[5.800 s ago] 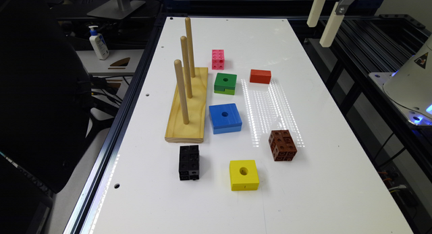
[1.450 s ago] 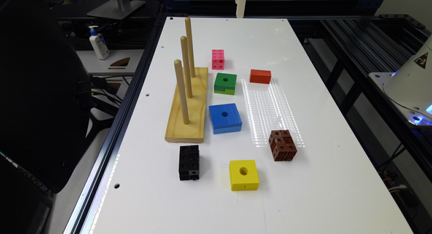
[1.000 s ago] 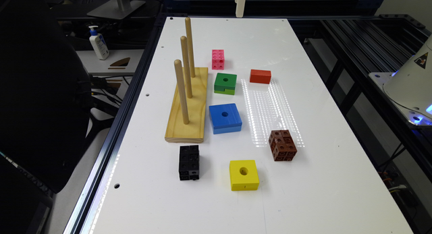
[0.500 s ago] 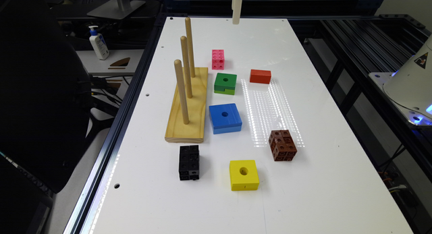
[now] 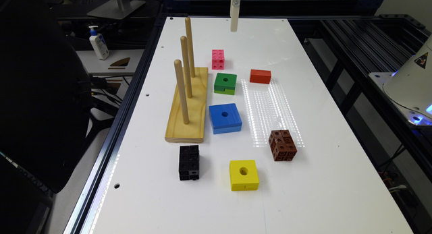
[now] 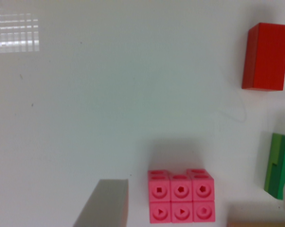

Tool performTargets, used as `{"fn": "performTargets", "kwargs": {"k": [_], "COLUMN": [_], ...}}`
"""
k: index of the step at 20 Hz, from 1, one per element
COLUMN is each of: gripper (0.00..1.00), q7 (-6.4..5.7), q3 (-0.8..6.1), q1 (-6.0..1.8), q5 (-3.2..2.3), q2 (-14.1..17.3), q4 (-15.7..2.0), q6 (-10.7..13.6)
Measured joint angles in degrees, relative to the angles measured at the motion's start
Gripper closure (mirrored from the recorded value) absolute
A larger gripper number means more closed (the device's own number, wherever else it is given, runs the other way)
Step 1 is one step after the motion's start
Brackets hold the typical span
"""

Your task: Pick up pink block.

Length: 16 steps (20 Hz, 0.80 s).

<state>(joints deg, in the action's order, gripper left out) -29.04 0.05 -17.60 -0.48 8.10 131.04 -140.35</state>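
The pink block (image 5: 218, 59) is a small bright pink piece of snap-together cubes. It sits on the white table (image 5: 303, 180) at the far end, just beyond the green block (image 5: 225, 83). My gripper (image 5: 233, 25) hangs above the table farther back than the pink block, apart from it. In the wrist view the pink block (image 6: 181, 202) lies at the picture's edge, with one grey finger (image 6: 102, 205) beside it and bare table between them. No second finger touches that one, so the gripper is open and holds nothing.
A wooden base with three upright pegs (image 5: 186, 102) stands at the exterior view's left of the pink block. A red-orange brick (image 5: 260, 76), a blue block (image 5: 225, 118), a brown cube (image 5: 282, 145), a yellow block (image 5: 243, 175) and a black block (image 5: 189, 162) lie nearer.
The gripper has come lower in the exterior view, down from the top edge toward the table's far end. No block has moved.
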Motion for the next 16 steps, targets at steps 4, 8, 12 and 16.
{"fn": "performTargets", "kwargs": {"k": [4, 8, 12, 16], "gripper": [0.0, 0.0, 0.0, 0.0], "q7": [0.0, 0.01, 0.01, 0.01], "q3": [0.0, 0.0, 0.0, 0.0], "q1": [0.0, 0.0, 0.0, 0.0], "q5": [0.0, 0.0, 0.0, 0.0], "q2": [1.91, 1.92, 2.25, 4.99], "q4": [-0.04, -0.1, -0.17, -0.18], "q6": [-2.0, -2.03, -2.16, -4.75]}}
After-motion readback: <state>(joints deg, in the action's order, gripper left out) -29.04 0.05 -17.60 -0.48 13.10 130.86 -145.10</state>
